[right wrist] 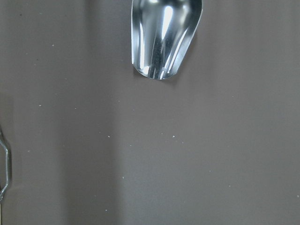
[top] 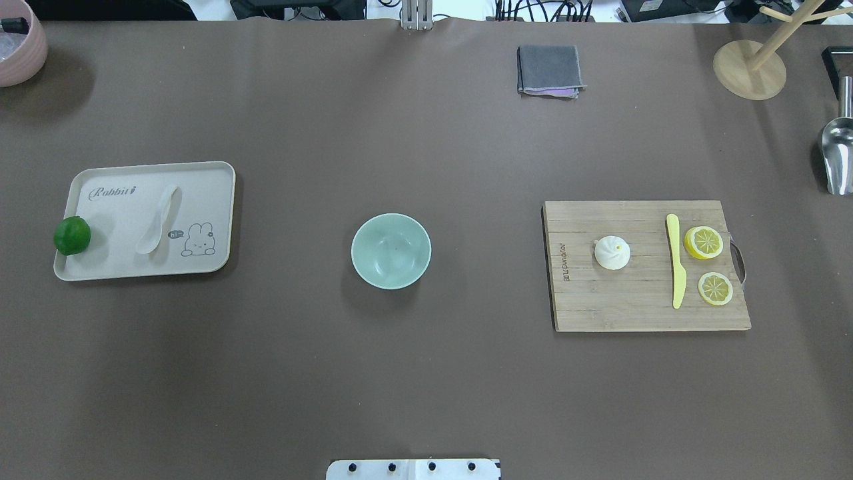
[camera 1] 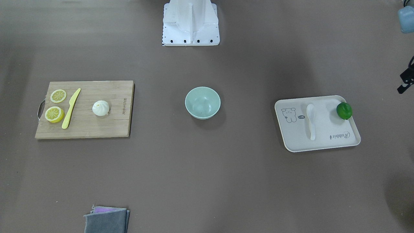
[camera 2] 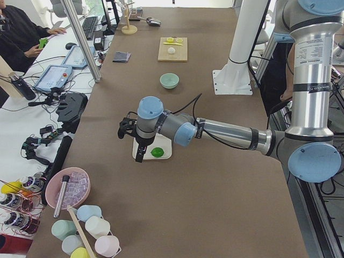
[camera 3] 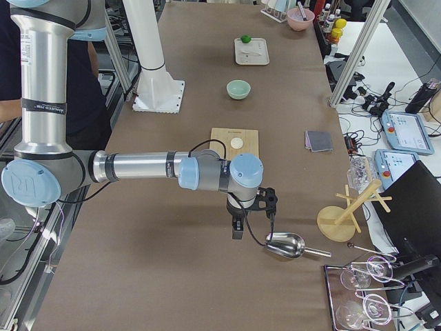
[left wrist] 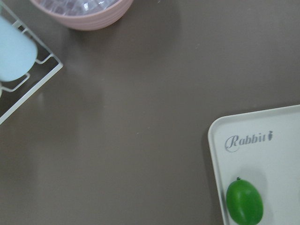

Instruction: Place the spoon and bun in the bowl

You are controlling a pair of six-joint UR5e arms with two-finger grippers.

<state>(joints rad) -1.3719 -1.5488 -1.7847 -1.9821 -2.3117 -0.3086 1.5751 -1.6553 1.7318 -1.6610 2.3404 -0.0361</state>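
The white spoon (top: 158, 220) lies on a cream tray (top: 120, 267) on the robot's left. The white bun (top: 612, 253) sits on a wooden cutting board (top: 633, 307) on its right. The mint-green bowl (top: 391, 251) stands empty between them at the table's middle. My left gripper (camera 2: 138, 156) shows in the exterior left view and at the front view's right edge, hovering by the tray's outer end near a green lime (top: 72, 235). My right gripper (camera 3: 237, 231) shows only in the exterior right view, beyond the board next to a metal scoop (camera 3: 284, 244). I cannot tell whether either is open or shut.
A yellow knife (top: 676, 260) and two lemon slices (top: 704, 241) share the board. A folded grey cloth (top: 548, 70), a wooden stand (top: 750, 70) and a pink bowl (top: 20, 53) stand along the far edge. The robot's base plate (top: 413, 469) is at the near edge.
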